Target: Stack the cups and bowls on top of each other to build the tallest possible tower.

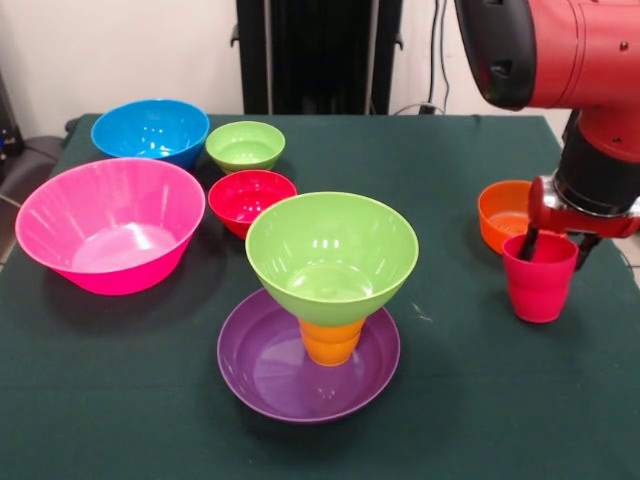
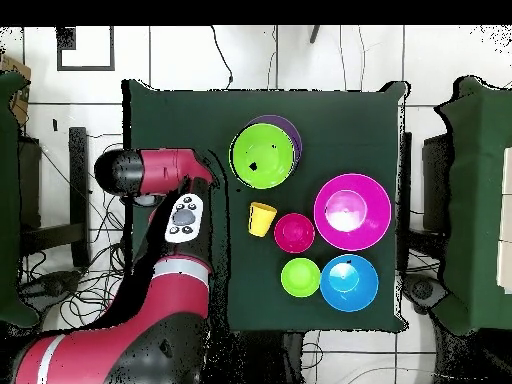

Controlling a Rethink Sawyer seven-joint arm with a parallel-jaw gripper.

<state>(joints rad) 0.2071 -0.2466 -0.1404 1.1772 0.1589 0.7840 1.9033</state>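
The wide shallow purple plastic bowl (image 1: 270,375) sits on the green table cloth (image 1: 470,400) as the tower's base; an upright orange stepped cup (image 1: 331,340) stands in it, carrying the large lime green bowl (image 1: 332,245) upright. Beside the purple bowl, toward the arm, the gripper (image 1: 553,243) reaches into the red tumbler (image 1: 539,280), one finger inside the rim, one outside; whether it pinches the wall I cannot tell. Just behind that tumbler sits the small orange bowl (image 1: 503,213). On the purple bowl's other side lie the ribbed pink bowl (image 1: 108,225), blue bowl (image 1: 150,130), small green bowl (image 1: 245,146) and small red bowl (image 1: 251,198). Overhead, a yellow cup (image 2: 261,218) lies near the tower.
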